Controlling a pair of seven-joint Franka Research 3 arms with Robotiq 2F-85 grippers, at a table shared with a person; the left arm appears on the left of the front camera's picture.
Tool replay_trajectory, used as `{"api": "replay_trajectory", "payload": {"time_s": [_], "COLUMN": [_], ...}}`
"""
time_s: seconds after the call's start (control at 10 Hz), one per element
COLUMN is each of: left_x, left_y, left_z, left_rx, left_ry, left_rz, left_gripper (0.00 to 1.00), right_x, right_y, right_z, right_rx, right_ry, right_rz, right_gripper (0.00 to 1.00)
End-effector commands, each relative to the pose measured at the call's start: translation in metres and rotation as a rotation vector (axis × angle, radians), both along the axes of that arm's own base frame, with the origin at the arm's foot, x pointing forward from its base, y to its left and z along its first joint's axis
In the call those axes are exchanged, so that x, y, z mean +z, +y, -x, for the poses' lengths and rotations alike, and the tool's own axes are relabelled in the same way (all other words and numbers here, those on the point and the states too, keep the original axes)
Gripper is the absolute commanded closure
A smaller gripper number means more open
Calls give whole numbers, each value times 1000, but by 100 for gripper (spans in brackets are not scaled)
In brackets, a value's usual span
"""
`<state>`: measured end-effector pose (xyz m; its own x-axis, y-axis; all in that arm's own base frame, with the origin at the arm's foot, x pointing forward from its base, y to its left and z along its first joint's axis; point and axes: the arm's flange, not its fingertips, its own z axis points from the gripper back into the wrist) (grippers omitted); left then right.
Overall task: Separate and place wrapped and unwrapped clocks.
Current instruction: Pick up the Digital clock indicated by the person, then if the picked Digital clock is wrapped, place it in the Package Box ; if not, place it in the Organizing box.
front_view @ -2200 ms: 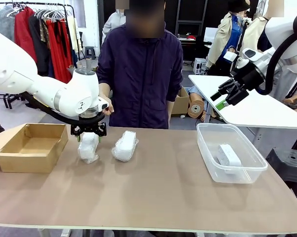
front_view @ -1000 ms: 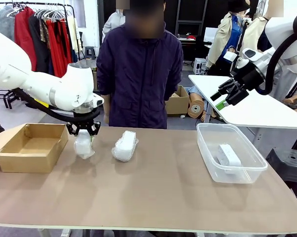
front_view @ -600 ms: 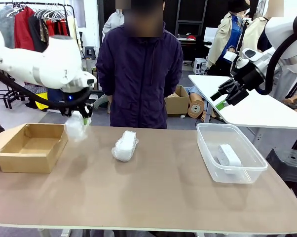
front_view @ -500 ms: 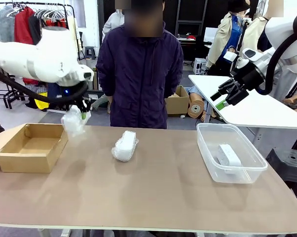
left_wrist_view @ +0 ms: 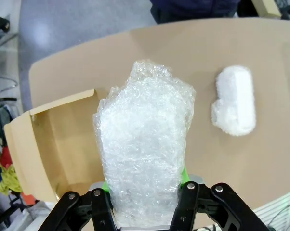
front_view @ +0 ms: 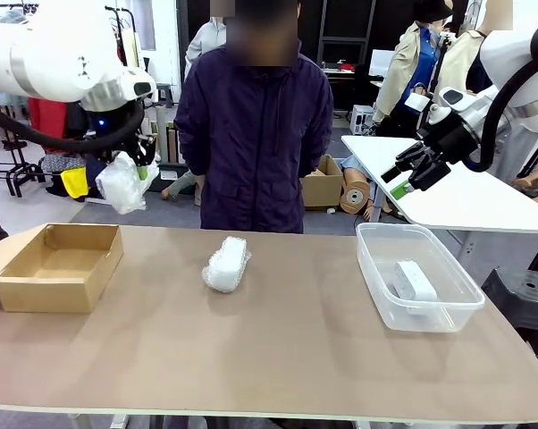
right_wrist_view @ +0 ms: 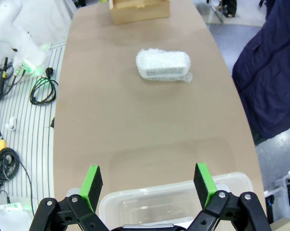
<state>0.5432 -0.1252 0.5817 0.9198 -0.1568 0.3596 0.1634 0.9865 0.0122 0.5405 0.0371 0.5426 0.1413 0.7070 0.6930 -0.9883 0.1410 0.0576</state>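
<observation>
Your left gripper (front_view: 133, 165) (left_wrist_view: 145, 192) is clamped on one wrapped clock (front_view: 120, 185) (left_wrist_view: 144, 144), its green pads pressing both sides of the crinkly bubble-wrap bundle's lower end. You're holding it high off the table (front_view: 296, 357), with the loose wrap sticking out past the fingers. From your left wrist camera, the bundle hangs over the near edge of the cardboard box (front_view: 37, 290) (left_wrist_view: 19, 154), with the box's open inside on one side of it and bare tabletop on the other.

Farther out, you can see the second wrapped clock (front_view: 226, 264) (left_wrist_view: 234, 100) (right_wrist_view: 163, 65) lying flat on the table, well apart from the box and roughly in front of the person (front_view: 251, 134) who stands at the far side.

Your right gripper (front_view: 403, 181) (right_wrist_view: 147, 179) is spread wide with nothing between its pads, and it is raised well above the table's right end. Looking down from it, you see the clear plastic tub (front_view: 448, 313) (right_wrist_view: 154, 202) just beneath. In the front view the unwrapped clock (front_view: 414, 281), a smooth white block, lies on the tub's floor. The tub sits at the opposite end of the table from the cardboard box.
</observation>
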Motion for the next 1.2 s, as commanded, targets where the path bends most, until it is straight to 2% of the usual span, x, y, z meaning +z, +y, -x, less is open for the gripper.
{"api": "replay_trajectory", "payload": {"time_s": [0.0, 0.1, 0.2, 0.3, 1.1], "left_x": [15, 20, 20, 17, 17], "left_y": [-2, -4, -6, -7, -7], "left_z": [9, 10, 7, 10, 10], "left_rx": [-23, -31, -17, -14, -14], "left_ry": [-22, -38, 0, -29, -29], "left_rz": [4, 5, 17, 2, 2], "left_gripper": [100, 100, 100, 100, 100], "right_x": [3, 3, 3, 3, 3], "right_y": [2, 2, 2, 2, 2], "right_z": [-1, -1, -1, -1, -1], "right_rx": [-12, -12, -12, -12, -12], "right_ry": [3, 3, 3, 3, 3], "right_rz": [0, 0, 0, 0, 0], "right_gripper": [0, 0, 0, 0, 0]}}
